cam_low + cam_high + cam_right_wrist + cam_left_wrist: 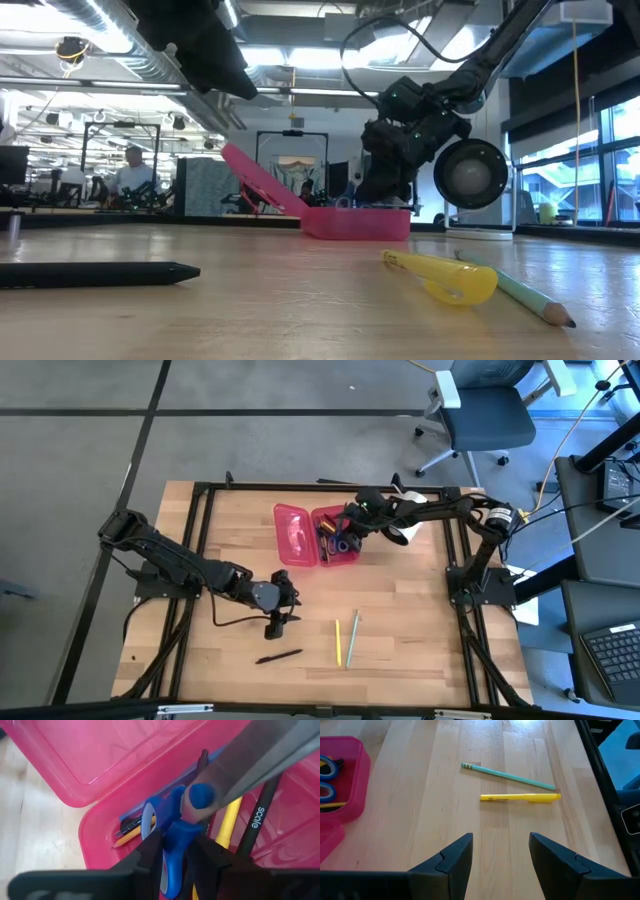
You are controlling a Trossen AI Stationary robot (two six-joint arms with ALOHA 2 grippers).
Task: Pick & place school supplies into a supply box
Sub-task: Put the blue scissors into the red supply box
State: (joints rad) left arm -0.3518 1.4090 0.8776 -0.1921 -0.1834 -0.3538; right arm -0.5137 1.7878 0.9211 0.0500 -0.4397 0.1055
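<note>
Supply box point(318, 536) lies open at twelve o'clock; your right gripper point(175, 851) pinches the scissors point(172, 827) over it, ready to drop. Your left gripper point(500, 857), jaws spread and empty, faces the yellow pen point(520, 797).

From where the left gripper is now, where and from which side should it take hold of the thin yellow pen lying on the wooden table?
Grip the thin yellow pen at mid-barrel, coming straight down from above. It lies flat, close beside the green pencil, so the open left gripper should straddle the barrel crosswise and avoid pinching the pencil.
</note>
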